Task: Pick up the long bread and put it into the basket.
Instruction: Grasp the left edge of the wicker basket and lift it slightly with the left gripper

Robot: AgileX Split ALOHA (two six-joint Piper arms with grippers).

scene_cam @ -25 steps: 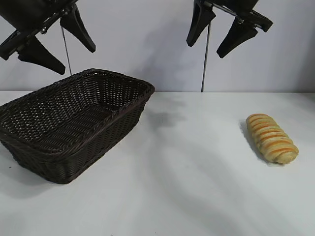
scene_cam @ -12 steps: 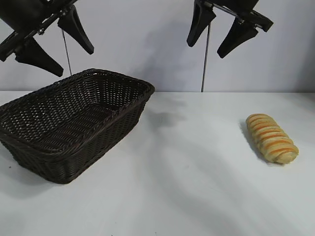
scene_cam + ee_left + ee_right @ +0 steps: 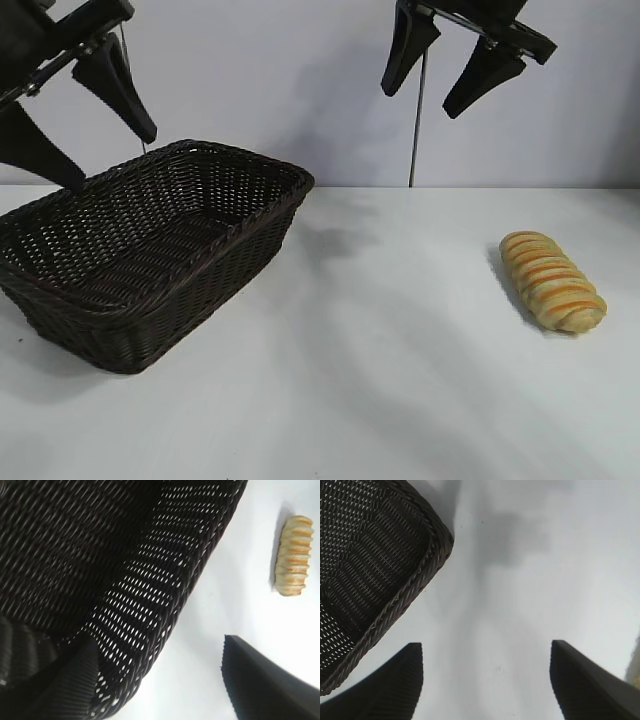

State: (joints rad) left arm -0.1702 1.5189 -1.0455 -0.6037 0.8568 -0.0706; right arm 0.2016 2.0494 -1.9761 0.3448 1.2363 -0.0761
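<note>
The long bread (image 3: 553, 281), golden-tan with orange-brown stripes, lies on the white table at the right. It also shows far off in the left wrist view (image 3: 292, 555). The dark brown wicker basket (image 3: 230, 152) stands at the left, with nothing inside it. My left gripper (image 3: 113, 162) hangs open just above the basket's back left rim, holding nothing; in its wrist view the basket (image 3: 150, 580) fills the left part, with bare table under the right finger. My right gripper (image 3: 418, 103) is high above the table's middle, open and holding nothing. The right gripper (image 3: 486, 645) looks down on bare table beside the basket's corner (image 3: 420, 575).
A pale wall stands behind the white table (image 3: 380, 380). A thin upright rod (image 3: 417, 130) rises at the table's back edge under the right gripper. Bare table surface lies between basket and bread.
The left gripper has dropped and shifted left, closer to the basket's back rim. The right gripper, bread and basket have not moved.
</note>
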